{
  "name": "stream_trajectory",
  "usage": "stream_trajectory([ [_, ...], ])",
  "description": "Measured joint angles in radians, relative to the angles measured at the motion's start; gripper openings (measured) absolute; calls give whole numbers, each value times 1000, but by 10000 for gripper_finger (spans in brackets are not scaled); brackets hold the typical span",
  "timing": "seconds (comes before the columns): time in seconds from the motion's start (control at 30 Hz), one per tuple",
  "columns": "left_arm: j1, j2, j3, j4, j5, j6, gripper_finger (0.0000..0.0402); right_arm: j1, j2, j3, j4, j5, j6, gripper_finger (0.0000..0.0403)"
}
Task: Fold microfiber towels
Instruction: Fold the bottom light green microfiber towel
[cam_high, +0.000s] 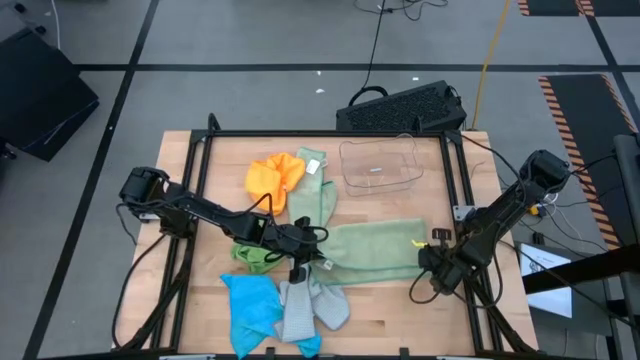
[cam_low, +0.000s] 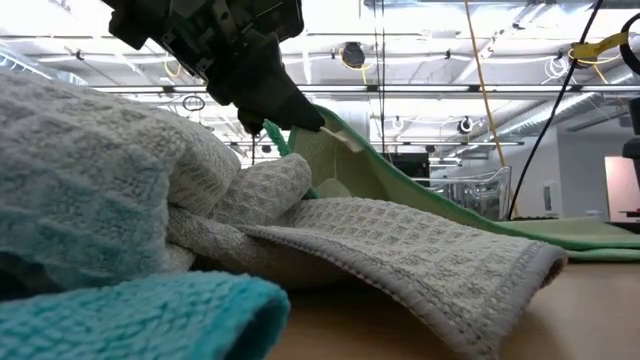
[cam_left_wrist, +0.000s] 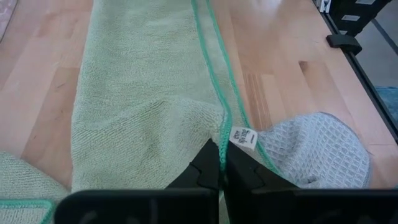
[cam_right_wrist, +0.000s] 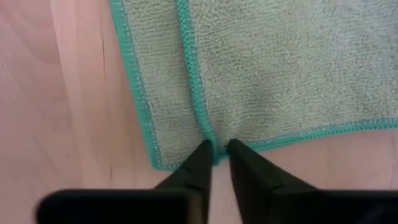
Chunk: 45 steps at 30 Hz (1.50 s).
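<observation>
A pale green towel (cam_high: 375, 250) lies folded lengthwise at the table's middle right, and both grippers are on it. My left gripper (cam_left_wrist: 222, 163) is shut on its left end, beside a white tag (cam_left_wrist: 243, 137), and holds that end raised (cam_low: 330, 130). My right gripper (cam_right_wrist: 216, 155) points down at the towel's near right corner, its fingers closed on the green hem. Further towels lie around: orange (cam_high: 272, 175), another pale green one (cam_high: 315, 195), bright green (cam_high: 255, 255), blue (cam_high: 250, 305) and grey (cam_high: 312, 305). My left gripper pinches the towel's green-hemmed edge (cam_left_wrist: 219, 134) between its two fingers, right beside the white tag. It comes slanting down from the table's left. That end is lifted off the table and the cloth slopes down toward the right, where it lies flat. My right gripper pinches the corner of the upper layer (cam_right_wrist: 214, 140), where two green hems meet, between its fingers. The fingers come from above, pointing down. The lower layer's corner (cam_right_wrist: 155, 163) sticks out beside them, and the towel lies flat on the table here.
A clear plastic bin (cam_high: 380, 165) stands at the far right of the table. A black keyboard-like object (cam_high: 405, 108) sits beyond the far edge. The grey towel (cam_low: 400, 240) and the blue towel (cam_low: 130, 315) are heaped near the front edge. Bare wood shows at the near right (cam_high: 400, 315).
</observation>
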Motion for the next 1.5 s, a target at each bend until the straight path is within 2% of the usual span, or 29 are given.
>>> stream_trajectory([
  [0.07,0,0,0,0,0,0,15,0,0,0,0,-22,-11,8],
  [0.33,0,-19,2,7,-4,7,7,-1,-1,20,-16,-65,6,3],
  [0.83,9,-29,1,-3,-8,7,8,-4,-76,50,-20,-111,50,1],
  [1.07,-9,-29,1,-3,9,-5,12,-4,-76,43,43,-142,64,1],
  [1.5,-17,-16,0,2,10,-26,7,-4,-76,18,49,-189,67,2],
])
